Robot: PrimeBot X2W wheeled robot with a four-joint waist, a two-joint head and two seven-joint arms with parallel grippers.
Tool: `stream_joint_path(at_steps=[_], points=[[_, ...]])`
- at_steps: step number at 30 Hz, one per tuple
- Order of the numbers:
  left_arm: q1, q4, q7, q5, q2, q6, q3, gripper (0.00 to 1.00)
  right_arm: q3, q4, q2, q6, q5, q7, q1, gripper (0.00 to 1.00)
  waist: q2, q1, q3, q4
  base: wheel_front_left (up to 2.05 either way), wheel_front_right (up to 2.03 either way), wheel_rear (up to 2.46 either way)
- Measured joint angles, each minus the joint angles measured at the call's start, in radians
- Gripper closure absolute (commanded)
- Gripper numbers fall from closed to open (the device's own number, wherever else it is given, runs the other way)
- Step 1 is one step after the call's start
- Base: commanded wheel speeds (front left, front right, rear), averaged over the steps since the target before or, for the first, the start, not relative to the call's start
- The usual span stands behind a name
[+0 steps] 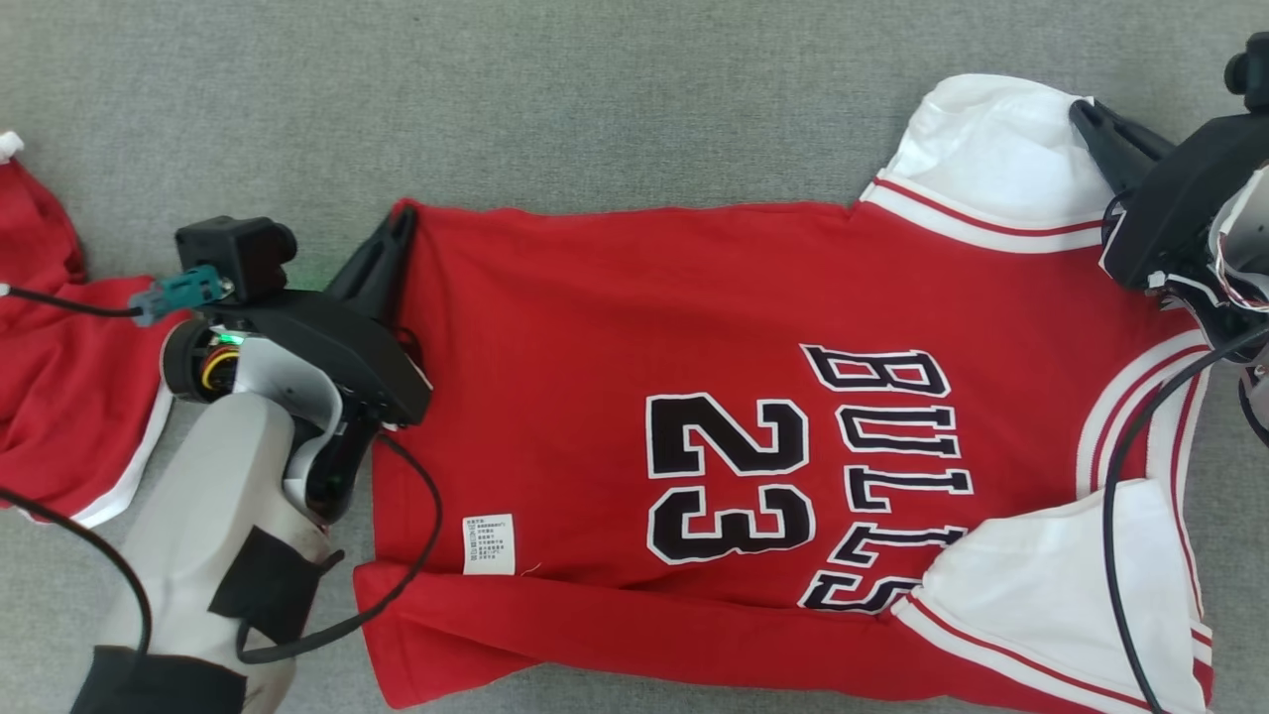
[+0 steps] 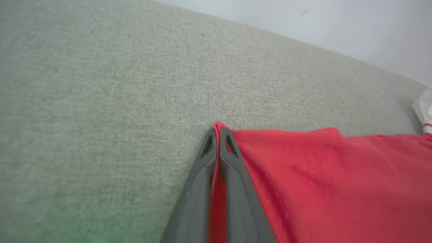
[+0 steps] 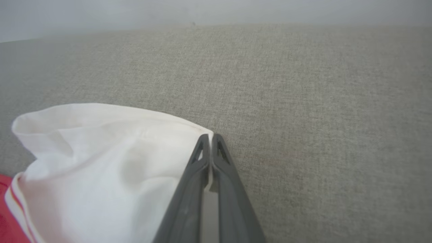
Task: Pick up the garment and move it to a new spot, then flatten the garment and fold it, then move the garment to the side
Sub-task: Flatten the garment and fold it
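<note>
While the red jersey (image 1: 634, 397) lies spread on the grey worktop (image 1: 595, 99), long axis running left to right, the left pincer (image 1: 397, 233) clamps its far hem corner (image 2: 219, 126) and the right pincer (image 1: 1089, 117) clamps its far white sleeve (image 1: 991, 149), so the cloth lies nearward of both.

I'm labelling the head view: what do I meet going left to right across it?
Red cloth → left hand → on the jersey: label → 23 → BULLS → right hand.
</note>
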Motion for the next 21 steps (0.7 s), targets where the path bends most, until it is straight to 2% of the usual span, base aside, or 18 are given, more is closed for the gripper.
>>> stream_joint_path(at_steps=[10, 21], points=[[0.04, -0.099, -0.02, -0.019, 0.057, 0.013, 0.034, 1.0, 0.052, -0.192, -0.11, 0.0, 0.119, -0.173, 0.028, 1.0, 0.0, 0.0001, -0.028, -0.028, 0.0, 0.0, 0.0], [0.257, -0.405, 0.021, -0.062, 0.117, 0.064, 0.068, 1.0, 0.067, -0.507, -0.257, 0.0, 0.227, -0.362, 0.225, 1.0, 0.0, 0.0, -0.057, -0.07, 0.0, 0.0, 0.0]])
